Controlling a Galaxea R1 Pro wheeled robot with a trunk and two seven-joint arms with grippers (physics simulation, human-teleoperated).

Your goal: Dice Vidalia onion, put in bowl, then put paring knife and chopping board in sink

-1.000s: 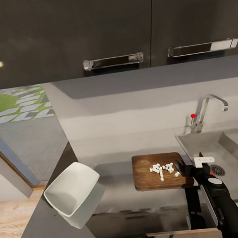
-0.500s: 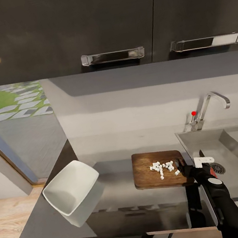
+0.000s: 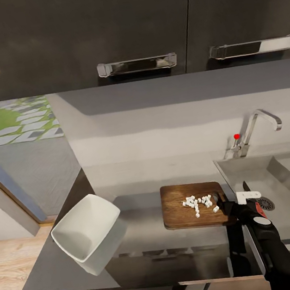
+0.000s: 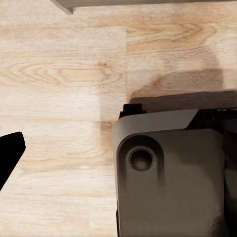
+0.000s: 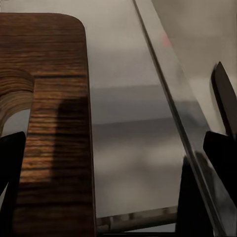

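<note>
While my right hand (image 3: 226,208) hangs at the slotted end of the dark wooden chopping board (image 3: 181,212), its fingers are spread apart, gripping nothing I can see. Small white onion cubes (image 3: 198,201) lie scattered on the grained board, which rests on the glossy grey surface (image 3: 146,243) just beside the steel sink (image 3: 253,179). The white rounded-square bowl (image 3: 86,231) sits tilted, well apart. My left hand is above the wooden floor, holding nothing I can see.

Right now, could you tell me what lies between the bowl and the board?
Nothing: the head view shows only bare countertop between the bowl and the board.
</note>
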